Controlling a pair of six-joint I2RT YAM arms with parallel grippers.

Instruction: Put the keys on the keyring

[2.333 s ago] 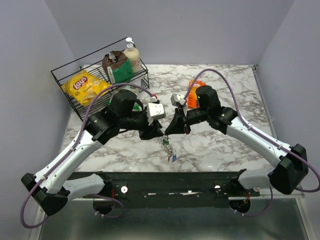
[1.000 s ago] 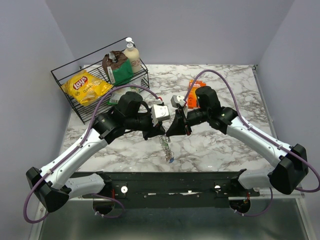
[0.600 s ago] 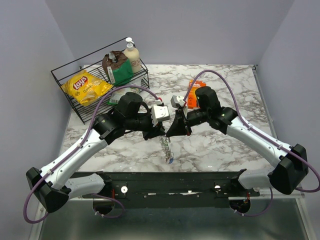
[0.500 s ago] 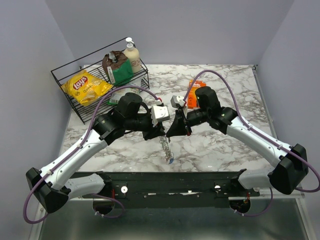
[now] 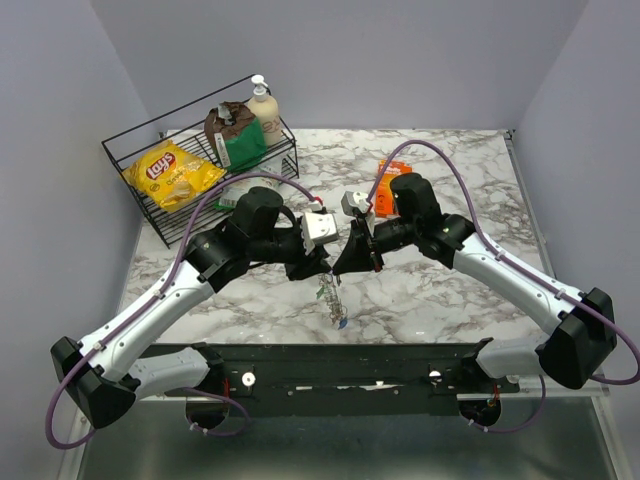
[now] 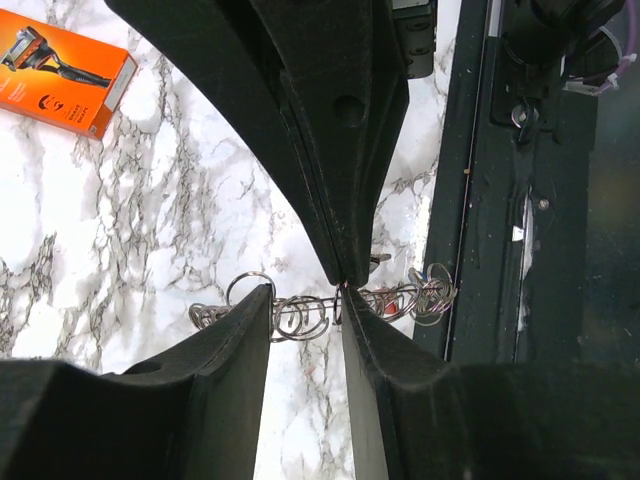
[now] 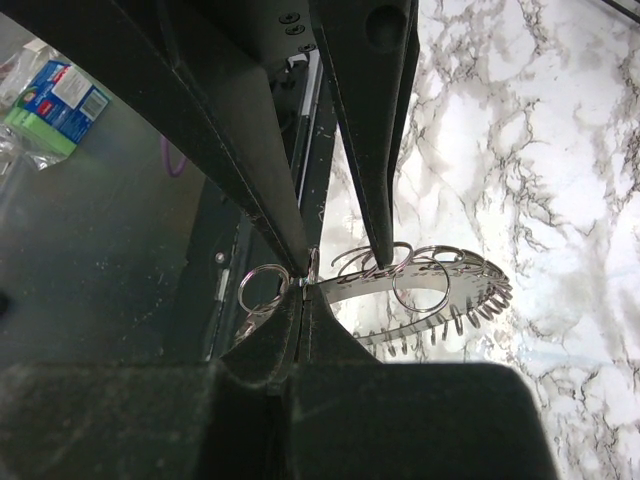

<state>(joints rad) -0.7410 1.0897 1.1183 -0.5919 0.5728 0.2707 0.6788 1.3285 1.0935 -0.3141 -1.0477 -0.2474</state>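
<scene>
The keyring (image 5: 331,292) hangs over the marble between the two arms, a silver band fringed with small rings (image 7: 440,290). At its lower end dangles a key with a blue head (image 5: 342,322); other keys cannot be made out. My right gripper (image 7: 303,290) is shut on the band's upper part, and it also shows in the top view (image 5: 342,266). My left gripper (image 6: 302,305) stands open, its fingers (image 6: 240,330) straddling a stretch of the band (image 6: 300,312) with a clear gap between them. From above, the left gripper (image 5: 320,268) sits close against the right one.
A black wire basket (image 5: 130,150) at the back left holds a yellow chips bag, a brown bag and a pump bottle. An orange razor box (image 5: 384,186) lies behind the right arm. The dark mounting rail (image 5: 340,365) runs along the near table edge.
The left gripper's jaws have stayed open over the last second, astride the keyring. The right gripper keeps its hold, and the bunch hangs in about the same place.
</scene>
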